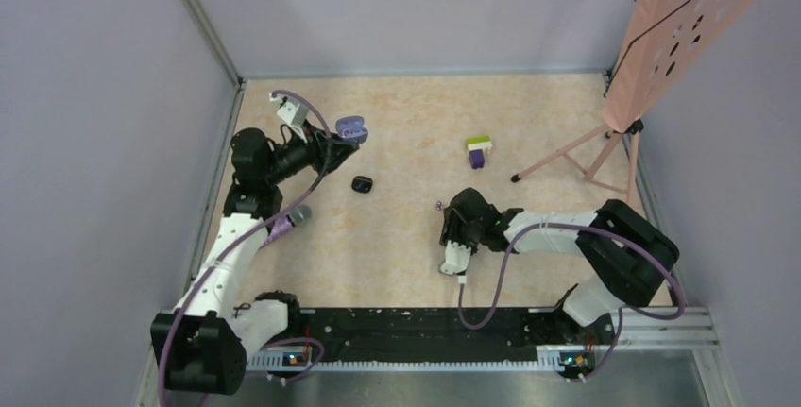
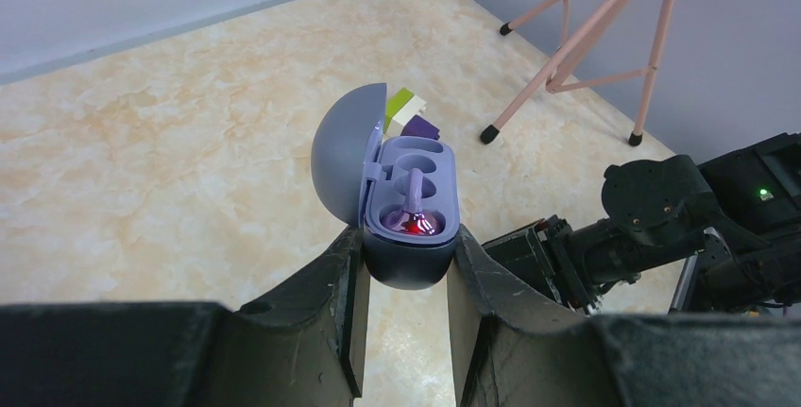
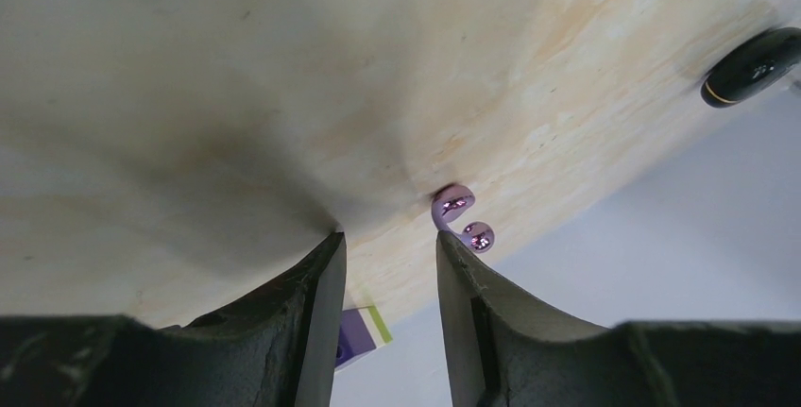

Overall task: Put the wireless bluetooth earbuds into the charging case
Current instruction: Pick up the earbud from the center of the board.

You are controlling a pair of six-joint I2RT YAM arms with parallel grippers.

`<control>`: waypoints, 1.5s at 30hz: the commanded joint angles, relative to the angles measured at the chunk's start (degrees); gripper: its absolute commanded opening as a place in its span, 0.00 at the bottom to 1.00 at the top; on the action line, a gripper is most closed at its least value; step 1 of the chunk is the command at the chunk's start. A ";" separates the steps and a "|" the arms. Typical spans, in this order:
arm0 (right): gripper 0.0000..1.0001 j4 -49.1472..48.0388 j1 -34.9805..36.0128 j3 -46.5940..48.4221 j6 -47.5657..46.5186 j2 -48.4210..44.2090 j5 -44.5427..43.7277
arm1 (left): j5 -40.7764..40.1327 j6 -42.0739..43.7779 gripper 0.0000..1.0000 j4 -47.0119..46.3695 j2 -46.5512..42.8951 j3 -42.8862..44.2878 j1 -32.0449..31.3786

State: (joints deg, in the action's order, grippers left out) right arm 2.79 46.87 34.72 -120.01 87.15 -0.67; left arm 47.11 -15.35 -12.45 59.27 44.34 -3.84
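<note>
Earbuds are only partly home. One purple earbud (image 2: 416, 207) looks seated in the near well of the charging case (image 2: 408, 190), with a red glow at its tip, while the far well appears empty. Your left gripper (image 2: 406, 254) is clamped on the case's base at the far left, with the lid hinged open. A second purple earbud (image 3: 460, 215) lies on the table (image 1: 397, 265) just ahead of your right gripper (image 3: 389, 261), whose fingers stand apart around nothing. The black object (image 1: 362, 183) sits between the arms, apart from both grippers. You still have the pickup and insertion to do.
</note>
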 commanded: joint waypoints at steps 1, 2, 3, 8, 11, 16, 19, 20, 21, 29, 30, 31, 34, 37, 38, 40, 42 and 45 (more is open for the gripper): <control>0.41 3.19 1.29 1.18 -34.81 2.15 3.92 | -0.35 -0.64 0.00 -2.94 -2.06 -0.80 0.32; 0.41 3.19 1.30 1.43 -34.93 2.33 4.07 | -0.48 -0.57 0.00 -2.98 -2.19 -0.97 0.39; 0.41 3.16 1.33 1.67 -34.98 2.46 4.36 | -0.60 -0.49 0.00 -2.94 -2.45 -1.19 0.41; 0.41 3.16 1.52 2.92 -35.10 3.73 4.65 | -0.97 -0.47 0.00 -3.17 -3.22 -2.17 0.58; 0.41 2.87 1.59 4.01 -35.12 4.89 4.80 | -1.07 -0.38 0.00 -3.13 -3.67 -2.54 0.67; 0.40 -0.40 1.65 6.52 -34.92 9.38 3.55 | -1.19 -0.32 0.00 -3.13 -3.97 -2.76 0.76; 0.39 -0.98 1.71 7.97 -34.82 10.86 2.58 | -1.22 -0.28 0.00 -3.17 -4.06 -2.71 0.84; 0.38 -0.87 1.66 8.26 -34.70 11.03 2.21 | -1.23 -0.29 0.00 -3.16 -4.07 -2.75 0.91; 0.38 -0.81 1.57 8.40 -34.41 11.13 2.10 | -1.23 -0.29 0.00 -3.14 -4.07 -2.69 0.93; 0.30 0.28 1.31 10.41 -25.92 12.41 1.01 | -1.08 -0.64 0.00 -3.27 -3.72 -2.75 1.29; 0.27 1.54 1.20 11.35 -24.28 12.69 0.94 | -0.98 -0.72 0.00 -3.34 -3.60 -2.75 1.29; 0.24 2.70 1.07 12.31 -22.52 13.10 -0.72 | -0.97 -0.80 0.00 -3.34 -3.40 -2.69 1.29; 0.13 4.43 0.97 15.30 -16.59 14.53 -0.60 | -0.96 -1.13 0.00 -3.55 -2.77 -2.47 1.29; 0.07 5.23 0.93 18.40 -9.29 15.66 -0.83 | -0.67 -1.41 0.00 -3.51 -1.85 -1.92 1.29; 0.05 5.18 0.80 19.25 -6.42 16.05 -0.64 | -0.50 -1.42 0.00 -3.39 -1.40 -1.49 1.29; 0.02 5.32 0.53 22.01 0.50 16.40 -0.32 | -0.21 -1.29 0.00 -2.76 -0.53 -0.56 1.29; 0.00 7.57 0.27 26.84 9.78 17.22 -0.99 | 0.03 -0.82 0.00 -1.96 0.36 0.52 1.29; 0.00 13.91 -0.82 37.06 27.78 19.31 -1.81 | 0.79 -0.08 0.00 -0.93 1.96 2.14 1.28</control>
State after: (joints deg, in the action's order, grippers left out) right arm 10.39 47.20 59.88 -112.18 105.03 -1.85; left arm 46.65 -15.97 -12.34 59.99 42.44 -2.76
